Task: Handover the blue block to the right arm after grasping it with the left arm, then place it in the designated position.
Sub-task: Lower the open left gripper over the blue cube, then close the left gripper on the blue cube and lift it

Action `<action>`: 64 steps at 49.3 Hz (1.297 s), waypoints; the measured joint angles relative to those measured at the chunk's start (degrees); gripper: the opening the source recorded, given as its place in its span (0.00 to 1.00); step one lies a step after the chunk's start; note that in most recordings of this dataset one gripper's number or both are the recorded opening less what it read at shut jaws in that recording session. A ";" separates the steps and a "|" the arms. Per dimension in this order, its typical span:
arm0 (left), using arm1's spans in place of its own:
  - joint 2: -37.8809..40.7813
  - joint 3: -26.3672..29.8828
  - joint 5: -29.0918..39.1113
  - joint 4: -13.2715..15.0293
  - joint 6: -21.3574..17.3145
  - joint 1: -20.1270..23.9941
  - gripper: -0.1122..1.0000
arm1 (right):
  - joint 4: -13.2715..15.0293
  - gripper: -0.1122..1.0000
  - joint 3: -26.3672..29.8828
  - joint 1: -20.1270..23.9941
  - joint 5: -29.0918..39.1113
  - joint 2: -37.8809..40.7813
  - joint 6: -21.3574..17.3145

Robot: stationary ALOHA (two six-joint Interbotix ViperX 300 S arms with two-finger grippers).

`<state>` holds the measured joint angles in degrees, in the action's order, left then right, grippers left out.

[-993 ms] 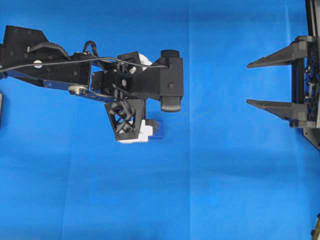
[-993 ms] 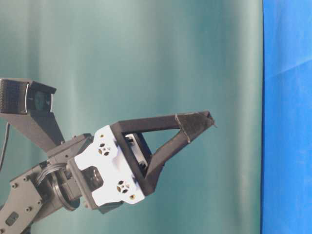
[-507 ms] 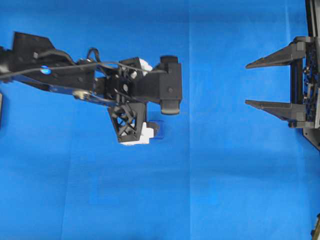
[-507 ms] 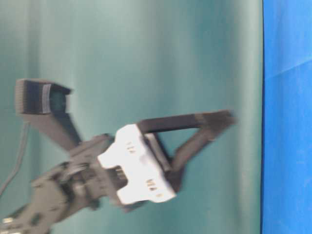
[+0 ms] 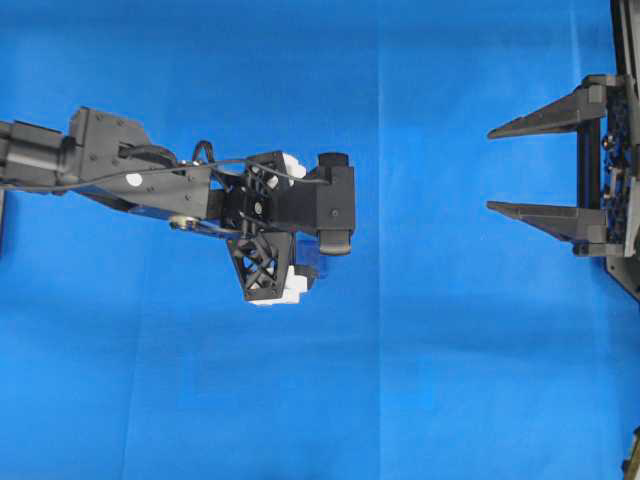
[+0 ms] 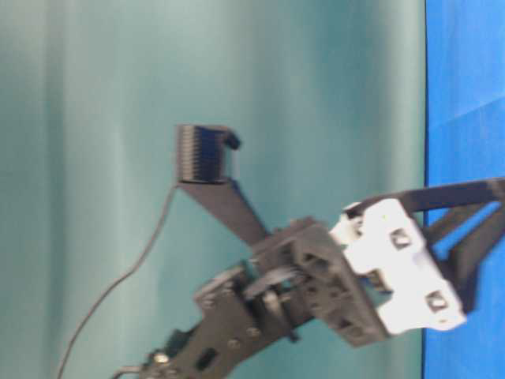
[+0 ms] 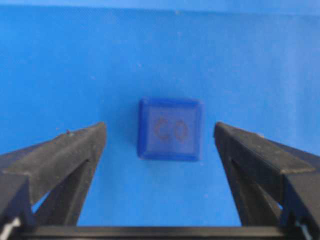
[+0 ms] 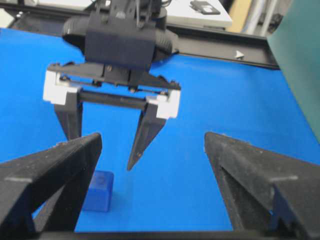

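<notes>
- Left gripper [image 7: 160, 135] spread wide, grasping nothing; fingers [image 7: 65, 152] flank the blue block [image 7: 170, 129], clear gaps on both sides.
- Blue block sits flat on the blue surface [image 5: 450, 380], embossed face up, around mid-surface, left of centre in the overhead view; there only a sliver [image 5: 312, 268] peeks from under the left arm [image 5: 150, 180].
- Right gripper [image 5: 530, 165] also spread, grasping nothing, at the surface's right edge, well apart from the block.
- Right wrist view: block [image 8: 98, 191] partly behind a finger [image 8: 55, 175].
- Surface is blue cloth with fold lines; teal backdrop [image 6: 118, 95] behind.
- Table-level view is motion-blurred, left gripper [image 6: 481, 217] cut off at the frame edge.
- Right arm's body cropped in the overhead view.
</notes>
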<state>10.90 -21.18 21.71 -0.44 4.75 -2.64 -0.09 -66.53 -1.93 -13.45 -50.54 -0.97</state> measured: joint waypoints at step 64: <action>8.88 2.29 -0.70 -0.18 1.14 -1.67 0.54 | 0.00 0.97 0.00 -0.70 -0.09 0.88 0.00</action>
<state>19.78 -18.90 21.01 -0.62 5.89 -4.31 -0.09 -66.53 -2.64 -13.54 -49.66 -0.97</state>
